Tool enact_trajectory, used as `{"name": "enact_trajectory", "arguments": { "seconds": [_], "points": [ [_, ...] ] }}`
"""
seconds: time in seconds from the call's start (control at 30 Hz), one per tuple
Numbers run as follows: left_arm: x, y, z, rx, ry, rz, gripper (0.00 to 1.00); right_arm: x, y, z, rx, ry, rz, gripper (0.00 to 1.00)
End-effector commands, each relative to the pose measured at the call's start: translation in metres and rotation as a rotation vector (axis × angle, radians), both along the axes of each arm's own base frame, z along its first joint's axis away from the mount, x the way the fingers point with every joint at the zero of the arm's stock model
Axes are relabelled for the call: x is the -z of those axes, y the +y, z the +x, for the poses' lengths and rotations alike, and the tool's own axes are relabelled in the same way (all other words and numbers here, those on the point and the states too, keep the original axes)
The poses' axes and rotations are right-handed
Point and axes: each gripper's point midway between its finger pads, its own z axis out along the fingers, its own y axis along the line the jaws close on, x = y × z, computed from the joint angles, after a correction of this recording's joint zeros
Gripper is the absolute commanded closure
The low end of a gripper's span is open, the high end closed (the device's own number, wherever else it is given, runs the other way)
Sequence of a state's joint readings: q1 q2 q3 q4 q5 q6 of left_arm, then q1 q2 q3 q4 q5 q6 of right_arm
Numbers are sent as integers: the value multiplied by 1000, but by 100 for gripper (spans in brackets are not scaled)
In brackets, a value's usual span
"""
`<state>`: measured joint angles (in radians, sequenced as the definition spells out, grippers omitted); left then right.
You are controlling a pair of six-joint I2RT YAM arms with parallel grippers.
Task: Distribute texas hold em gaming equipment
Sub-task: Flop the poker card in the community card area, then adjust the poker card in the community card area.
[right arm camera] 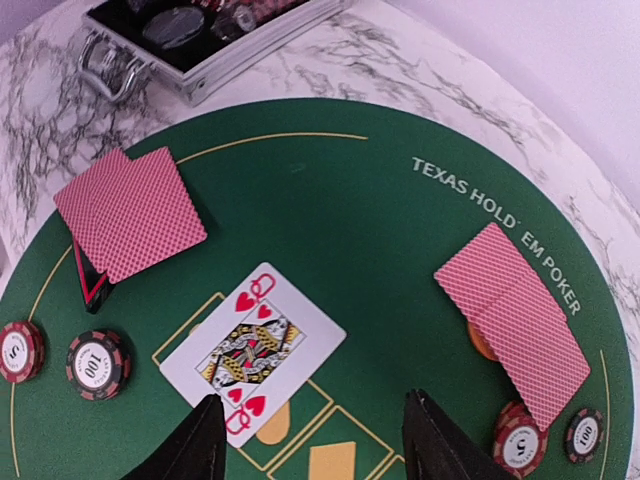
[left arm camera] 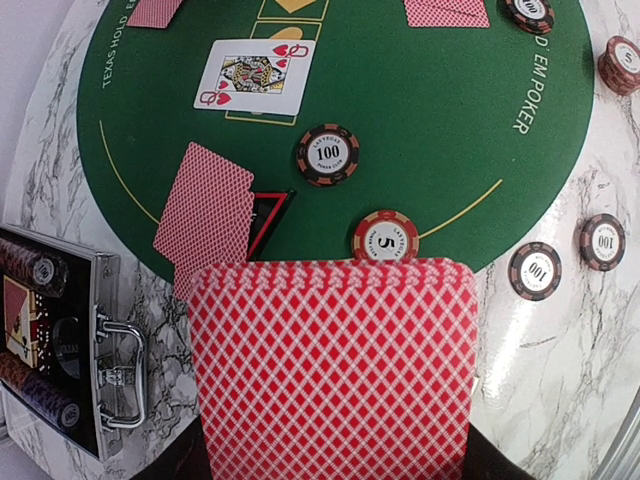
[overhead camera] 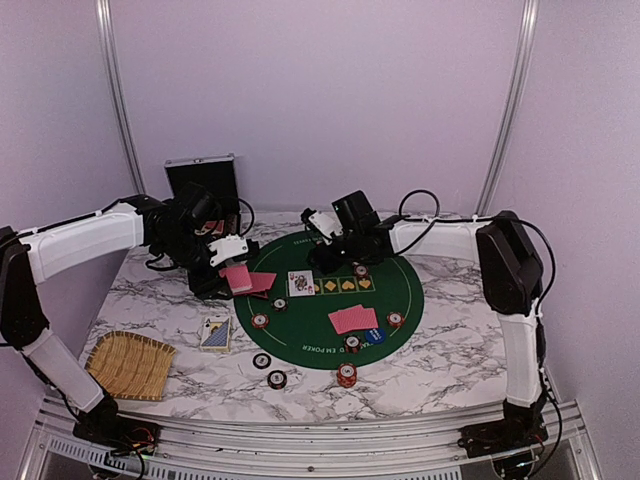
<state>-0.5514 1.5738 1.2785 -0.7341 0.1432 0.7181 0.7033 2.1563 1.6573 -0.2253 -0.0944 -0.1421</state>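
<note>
My left gripper (overhead camera: 231,268) is shut on a deck of red-backed cards (left arm camera: 335,365) and holds it over the left rim of the green mat (overhead camera: 400,290); the deck hides its fingers in the left wrist view. My right gripper (right arm camera: 318,445) hangs open and empty over the mat, just above a face-up queen of hearts (right arm camera: 253,352), whose near corner lies by its left fingertip (right arm camera: 205,440). Red-backed cards lie at the mat's left (right arm camera: 130,212) and as a pair (right arm camera: 515,320) on the right. Poker chips (left arm camera: 327,154) (left arm camera: 385,238) sit on the mat, and a blue dealer button (overhead camera: 374,336) lies near its front.
The open silver case (overhead camera: 202,178) stands at the back left. A woven straw tray (overhead camera: 130,365) lies at the front left, with a face-up card (overhead camera: 215,333) beside it on the marble. More chips (overhead camera: 261,360) (overhead camera: 346,375) lie on the marble by the mat's front edge.
</note>
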Motion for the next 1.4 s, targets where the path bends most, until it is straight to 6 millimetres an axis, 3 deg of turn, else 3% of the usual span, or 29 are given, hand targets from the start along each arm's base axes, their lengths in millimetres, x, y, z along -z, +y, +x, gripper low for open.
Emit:
{"name": "enact_trajectory", "arguments": {
  "seconds": [0.0, 0.17, 0.67, 1.13, 1.37],
  "points": [
    [-6, -5, 3, 11, 6, -22, 100, -3, -7, -4, 52, 231, 189, 42],
    [-7, -6, 4, 14, 7, -24, 100, 17, -12, -4, 81, 381, 264, 42],
    [-6, -8, 4, 18, 13, -25, 100, 72, -3, -17, 119, 583, 319, 42],
    [-7, -9, 4, 18, 13, -28, 100, 85, 22, -34, 91, 644, 340, 43],
    [-7, -10, 4, 20, 12, -25, 100, 78, 28, -34, 96, 655, 374, 43]
  ]
}}
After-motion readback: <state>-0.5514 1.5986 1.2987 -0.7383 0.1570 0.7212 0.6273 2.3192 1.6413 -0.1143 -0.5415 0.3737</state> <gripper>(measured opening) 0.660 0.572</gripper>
